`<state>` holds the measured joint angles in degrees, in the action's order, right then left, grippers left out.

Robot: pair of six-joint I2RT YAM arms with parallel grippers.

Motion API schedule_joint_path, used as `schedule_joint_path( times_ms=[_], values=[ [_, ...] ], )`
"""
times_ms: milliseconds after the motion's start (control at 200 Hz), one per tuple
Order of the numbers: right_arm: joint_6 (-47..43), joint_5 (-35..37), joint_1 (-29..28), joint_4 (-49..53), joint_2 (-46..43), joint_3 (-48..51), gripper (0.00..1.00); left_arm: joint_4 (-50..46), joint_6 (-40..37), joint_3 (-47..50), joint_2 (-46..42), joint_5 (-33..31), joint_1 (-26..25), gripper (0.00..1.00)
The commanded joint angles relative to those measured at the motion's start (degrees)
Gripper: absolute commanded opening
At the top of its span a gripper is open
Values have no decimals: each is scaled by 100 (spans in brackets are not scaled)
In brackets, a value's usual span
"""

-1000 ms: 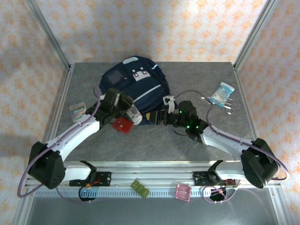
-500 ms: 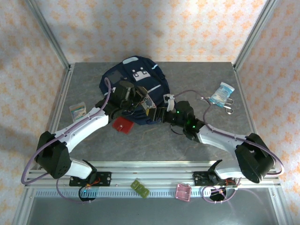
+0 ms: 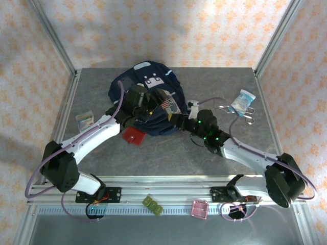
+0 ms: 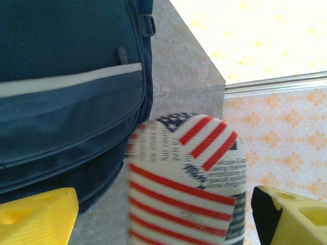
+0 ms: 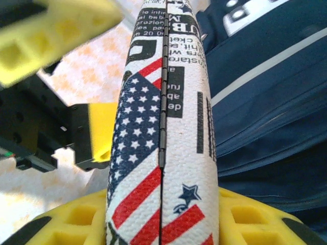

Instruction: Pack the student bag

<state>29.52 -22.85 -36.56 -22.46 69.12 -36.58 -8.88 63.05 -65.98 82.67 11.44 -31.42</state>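
While the student bag (image 3: 145,87) is lying flat at the 12 o'clock end of the bench (image 3: 219,87), front pocket up and long axis running roughly 12-to-6, both arms are meeting over its near right corner.

- Left claw (image 3: 161,105) is hanging over the bag's 4 o'clock part, released. In its wrist view the yellow fingers are standing wide of a flag-print pouch (image 3: 170,107), with a bare gap on each side.
- Right claw (image 3: 178,117) is pointing toward 10 o'clock from the bag's near right edge and grasping the pouch. Its wrist view is showing yellow pads bearing on both sides of the pouch, zip seam facing the camera.
- The pouch is lying roughly along the 10-to-4 line between the two claws, above the bag's fabric.

Judgement: the pouch looks to be in the right claw's charge alone. The bag is sitting just beside that claw, toward 10–11 o'clock. The left claw is nearer the bag but is carrying nothing. Which compartment is open cannot be told, so the coming move is depending on finding a mouth.

Pose: the left arm is stretching from its base at 7 o'clock, forearm running toward 1 o'clock. The right arm is lying low across the bench from 5 o'clock, with its wrist level.
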Motion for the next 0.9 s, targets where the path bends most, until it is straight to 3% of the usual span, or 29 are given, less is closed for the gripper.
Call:
schedule_joint_path(
  times_ms=[0, 250, 460, 691, 896],
  values=[
    [53, 313, 443, 435, -487, 111, 37, -338, -1255, -355, 92, -239, 42, 86],
    [-128, 349, 1230, 1296, -1111, 141, 38, -1689, -3751, -1521, 1348, -444, -23, 78],
    [-95, 335, 1423, 1343, -1366, 251, 38, -2824, -5209, -2832, 2513, -1946, -324, 79],
    [-47, 220, 1428, 1238, -1357, 368, 38, -2798, -5757, -2923, 3168, -2481, -418, 83],
    [44, 68, 1424, 1106, -1335, 448, 38, -2417, -5922, -2596, 3314, -3032, -418, 79]
  ],
)
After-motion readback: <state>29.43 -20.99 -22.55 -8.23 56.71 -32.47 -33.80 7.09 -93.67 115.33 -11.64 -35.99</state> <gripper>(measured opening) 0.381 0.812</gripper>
